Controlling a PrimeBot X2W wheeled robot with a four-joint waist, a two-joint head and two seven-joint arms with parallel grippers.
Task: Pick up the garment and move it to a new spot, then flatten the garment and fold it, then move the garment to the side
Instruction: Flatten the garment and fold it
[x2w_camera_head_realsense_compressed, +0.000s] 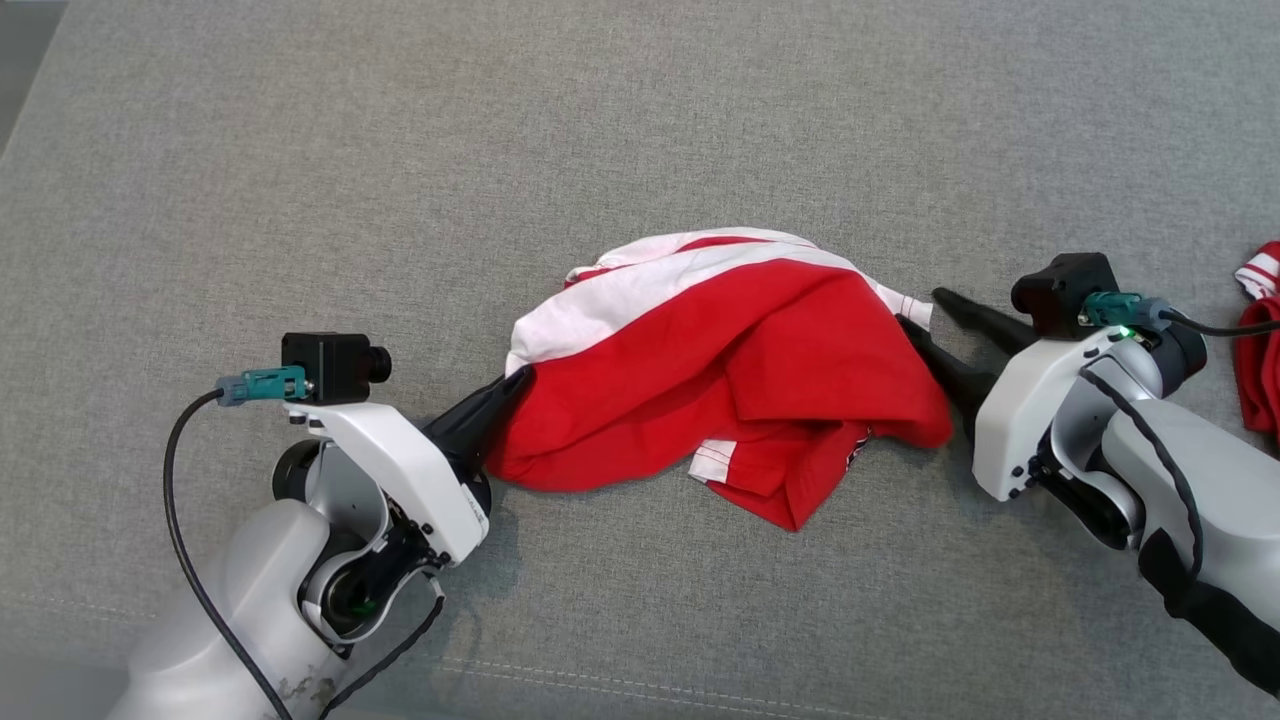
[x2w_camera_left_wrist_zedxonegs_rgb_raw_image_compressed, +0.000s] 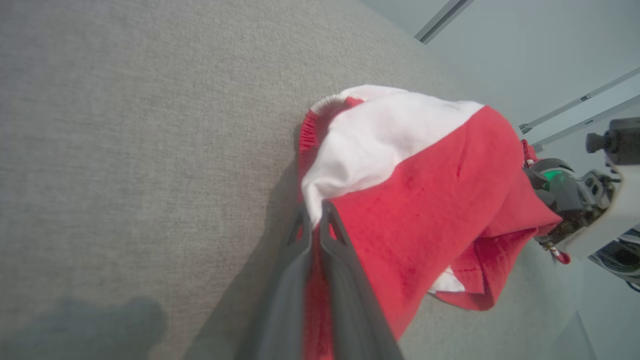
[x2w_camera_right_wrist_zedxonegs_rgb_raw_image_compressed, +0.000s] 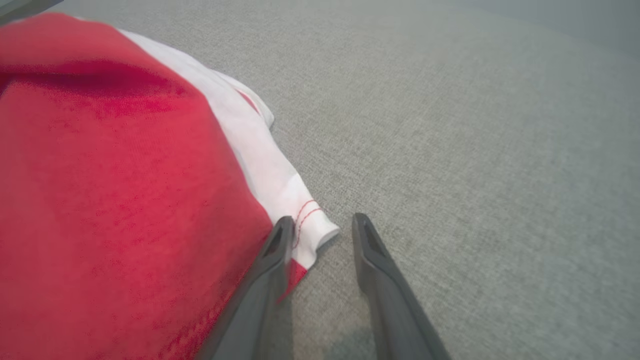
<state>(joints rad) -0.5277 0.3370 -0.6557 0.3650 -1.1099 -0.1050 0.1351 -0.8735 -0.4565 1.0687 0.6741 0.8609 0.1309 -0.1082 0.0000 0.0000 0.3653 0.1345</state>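
1. Across the whole scene lies a grey woven surface (x2w_camera_head_realsense_compressed: 640, 100), with a stitched seam (x2w_camera_head_realsense_compressed: 600, 685) running along its near edge.
2. At the middle of the surface sits the garment (x2w_camera_head_realsense_compressed: 720, 370), red with a broad white band on its far side. It is crumpled and partly doubled over, with a red flap and a white-trimmed hem poking out toward the near side. It rests on the surface between the two grippers.
3. On the right, the pale right arm (x2w_camera_head_realsense_compressed: 1180, 470) reaches in from the near right corner. The right gripper (x2w_camera_head_realsense_compressed: 922, 310) is at the garment's right edge, with its fingers spread. In the right wrist view the right gripper (x2w_camera_right_wrist_zedxonegs_rgb_raw_image_compressed: 322, 222) has one finger against the red cloth, and the white hem corner (x2w_camera_right_wrist_zedxonegs_rgb_raw_image_compressed: 312, 232) lies partly in the gap between the two, not clamped.
4. On the left, the left arm (x2w_camera_head_realsense_compressed: 260, 590) comes up from the near left corner. The left gripper (x2w_camera_head_realsense_compressed: 510, 388) has its fingers pressed together, pinching the garment's left edge where red meets white. The left wrist view shows white cloth squeezed between those fingers (x2w_camera_left_wrist_zedxonegs_rgb_raw_image_compressed: 295, 260).
5. At the right edge lies a second red and white cloth (x2w_camera_head_realsense_compressed: 1262, 340), well apart from the garment and cut off by the frame.
6. A black cable (x2w_camera_head_realsense_compressed: 175, 520) loops from the left wrist camera (x2w_camera_head_realsense_compressed: 330, 365) down along the left arm.
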